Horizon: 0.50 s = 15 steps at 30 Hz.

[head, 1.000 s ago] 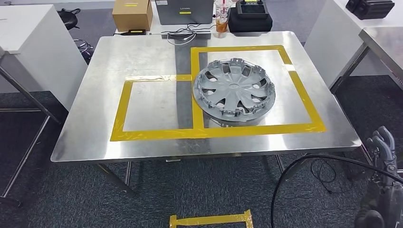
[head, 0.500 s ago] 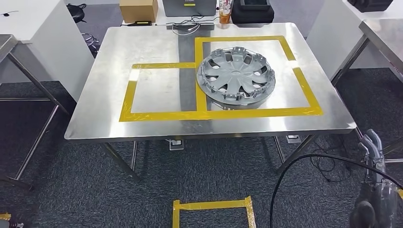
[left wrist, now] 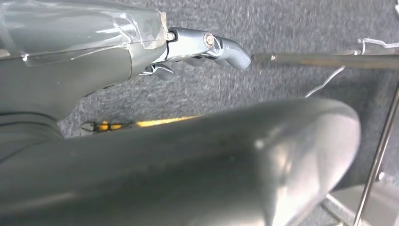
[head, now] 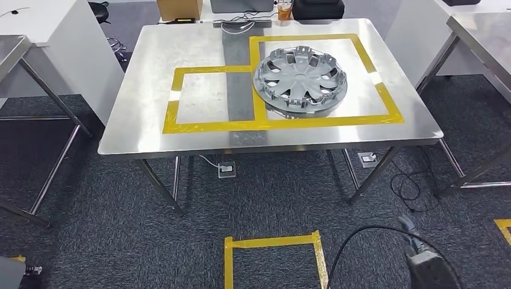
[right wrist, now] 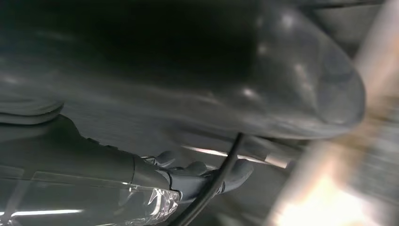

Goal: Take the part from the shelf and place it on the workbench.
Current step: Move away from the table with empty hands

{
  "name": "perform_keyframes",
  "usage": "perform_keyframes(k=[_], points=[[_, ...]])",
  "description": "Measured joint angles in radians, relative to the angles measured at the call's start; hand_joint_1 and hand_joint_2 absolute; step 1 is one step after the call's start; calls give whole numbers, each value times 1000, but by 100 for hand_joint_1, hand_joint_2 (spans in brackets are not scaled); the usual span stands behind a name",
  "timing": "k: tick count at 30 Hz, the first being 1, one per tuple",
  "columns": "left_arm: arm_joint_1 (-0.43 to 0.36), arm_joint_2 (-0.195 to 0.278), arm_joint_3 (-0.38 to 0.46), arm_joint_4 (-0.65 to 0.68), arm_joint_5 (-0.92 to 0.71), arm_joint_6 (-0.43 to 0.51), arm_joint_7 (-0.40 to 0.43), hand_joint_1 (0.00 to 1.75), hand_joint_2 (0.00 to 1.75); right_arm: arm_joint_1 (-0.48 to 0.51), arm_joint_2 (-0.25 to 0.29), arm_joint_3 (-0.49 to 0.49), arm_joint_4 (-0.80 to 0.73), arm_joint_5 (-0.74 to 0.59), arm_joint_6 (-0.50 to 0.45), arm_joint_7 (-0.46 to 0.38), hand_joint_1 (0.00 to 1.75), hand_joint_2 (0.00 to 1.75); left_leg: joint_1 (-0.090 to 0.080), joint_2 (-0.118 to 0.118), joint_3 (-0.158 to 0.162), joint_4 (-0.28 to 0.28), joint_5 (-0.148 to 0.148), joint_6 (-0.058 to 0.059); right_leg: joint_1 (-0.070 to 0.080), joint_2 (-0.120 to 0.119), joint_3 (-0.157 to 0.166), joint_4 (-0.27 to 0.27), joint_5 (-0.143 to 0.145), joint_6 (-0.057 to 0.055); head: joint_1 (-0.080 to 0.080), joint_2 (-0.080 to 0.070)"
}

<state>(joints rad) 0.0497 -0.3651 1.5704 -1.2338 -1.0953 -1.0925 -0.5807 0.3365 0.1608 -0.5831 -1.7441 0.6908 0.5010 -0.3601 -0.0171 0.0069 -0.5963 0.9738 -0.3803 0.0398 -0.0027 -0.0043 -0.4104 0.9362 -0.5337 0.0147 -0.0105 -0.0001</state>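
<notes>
Now the part (head: 300,79) lies flat on the workbench (head: 181,48), well apart from both hands.
It is a round grey wheel cover with spokes and holes, inside the bigger yellow tape square (head: 385,99) toward the far right corner. The left hand (left wrist: 197,47) holds nothing, fingers loosely curled. The right hand (right wrist: 202,176) is dark and blurry; its grip cannot be told.
</notes>
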Motion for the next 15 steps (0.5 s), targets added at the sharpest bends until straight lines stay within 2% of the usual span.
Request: perform_keyframes(k=[2, 3, 4, 5, 6, 7, 8, 9, 10, 11, 12, 13, 14, 15], points=[[-1, -1, 0, 7, -32, 11, -19, 0, 0, -3, 3, -57, 147, 133, -2, -4, 0, 0, 3, -8, -8, 2, 8, -12, -1, -8, -7, -8, 11, -14, 2, 0], [-1, -1, 1, 12, -50, 18, -30, 0, 0, -6, 3, -86, 222, 204, -6, -8, 0, 0, 5, -10, -16, 16, -12, -19, -3, -15, -16, -9, 20, -23, 1, 0], [-2, -1, 1, 17, -67, 25, -40, 0, 0, -8, 4, -118, 295, 275, -4, -8, 0, 0, 8, -12, -28, 44, -49, -25, -7, -22, -26, -10, 31, -31, -1, 0], [-2, 0, 1, 21, -83, 30, -49, 0, 0, -11, 6, -150, 355, 333, 7, -1, 0, 0, 13, -12, -43, 94, -103, -32, -9, -30, -40, -10, 41, -36, -2, 0], [-3, 0, 1, 25, -96, 33, -57, 0, 0, -12, 10, -181, 403, 381, 25, 11, 0, 0, 18, -11, -58, 157, -156, -39, -9, -36, -54, -9, 52, -38, -5, 0], [-5, 0, 1, 29, -108, 34, -63, 0, 0, -14, 14, -210, 441, 421, 46, 24, 0, 0, 22, -11, -69, 221, -193, -45, -9, -44, -68, -8, 62, -37, -6, 0], [-7, 0, 1, 32, -119, 34, -69, 0, 0, -18, 19, -236, 473, 455, 68, 34, 0, 0, 26, -10, -71, 272, -206, -50, -9, -51, -84, -4, 72, -36, -6, 0], [-9, 1, 1, 35, -130, 34, -75, 0, 0, -21, 23, -259, 501, 485, 91, 43, 0, 0, 30, -9, -59, 293, -192, -54, -9, -57, -101, 1, 81, -34, -6, 0], [-12, 1, 1, 38, -140, 35, -82, 0, 0, -27, 25, -278, 527, 513, 113, 51, 0, 0, 33, -8, -30, 278, -163, -55, -10, -61, -116, 9, 88, -30, -6, 0], [-15, 2, 0, 41, -150, 35, -90, 0, 0, -35, 25, -294, 554, 540, 132, 58, 0, 0, 35, -6, 17, 228, -133, -54, -10, -64, -130, 18, 95, -26, -6, 0], [-17, 3, -3, 43, -160, 37, -97, 0, 0, -44, 23, -308, 585, 567, 146, 65, 0, 0, 36, -4, 74, 155, -123, -51, -9, -65, -141, 25, 100, -21, -6, 0], [-19, 3, -6, 45, -169, 41, -104, 0, 0, -55, 19, -318, 619, 593, 154, 70, 0, 0, 34, -3, 127, 78, -129, -46, -8, -65, -149, 30, 106, -15, -5, 0], [-20, 4, -9, 47, -176, 46, -109, 0, 0, -67, 11, -325, 657, 620, 154, 71, 0, 0, 31, -1, 162, 20, -143, -41, -7, -67, -153, 32, 114, -9, -5, 0], [-22, 4, -13, 49, -183, 51, -112, 0, 0, -80, 0, -328, 699, 646, 148, 67, 0, 0, 28, 1, 178, -14, -158, -36, -7, -68, -155, 32, 123, -3, -5, 0]])
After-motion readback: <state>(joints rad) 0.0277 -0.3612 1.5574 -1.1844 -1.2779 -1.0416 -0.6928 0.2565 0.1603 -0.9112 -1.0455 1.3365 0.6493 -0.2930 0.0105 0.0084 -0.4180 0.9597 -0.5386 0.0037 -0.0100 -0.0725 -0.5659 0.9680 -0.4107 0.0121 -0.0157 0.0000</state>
